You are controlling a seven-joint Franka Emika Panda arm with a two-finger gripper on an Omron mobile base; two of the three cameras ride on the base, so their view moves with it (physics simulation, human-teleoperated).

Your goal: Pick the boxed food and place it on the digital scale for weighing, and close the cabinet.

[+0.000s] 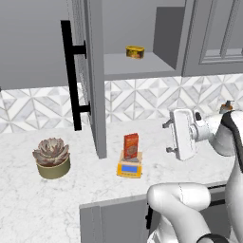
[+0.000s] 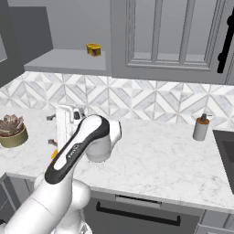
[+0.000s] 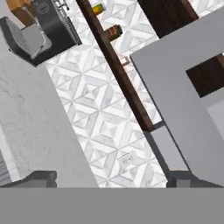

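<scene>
The boxed food [image 1: 131,145], a narrow red-orange carton, stands upright on the digital scale [image 1: 129,169] on the marble counter. Just left of it, the cabinet door [image 1: 97,95] swings out over the counter, standing wide open, with its black bar handle [image 1: 71,76] on the far side. My gripper [image 1: 167,137] hovers above the counter to the right of the carton, apart from it, fingers pointing left. It is open with nothing between its fingers. From the right base view the gripper [image 2: 50,130] hides the carton, and a sliver of the scale [image 2: 54,155] peeks out below it.
A squat yellow tin [image 1: 135,52] sits on the open cabinet's shelf [image 1: 137,66]. A potted succulent [image 1: 51,156] stands at the counter's left. A soap dispenser [image 2: 201,128] and the sink edge [image 2: 226,146] lie to the right. A grey drawer front [image 1: 114,216] sits below the counter edge.
</scene>
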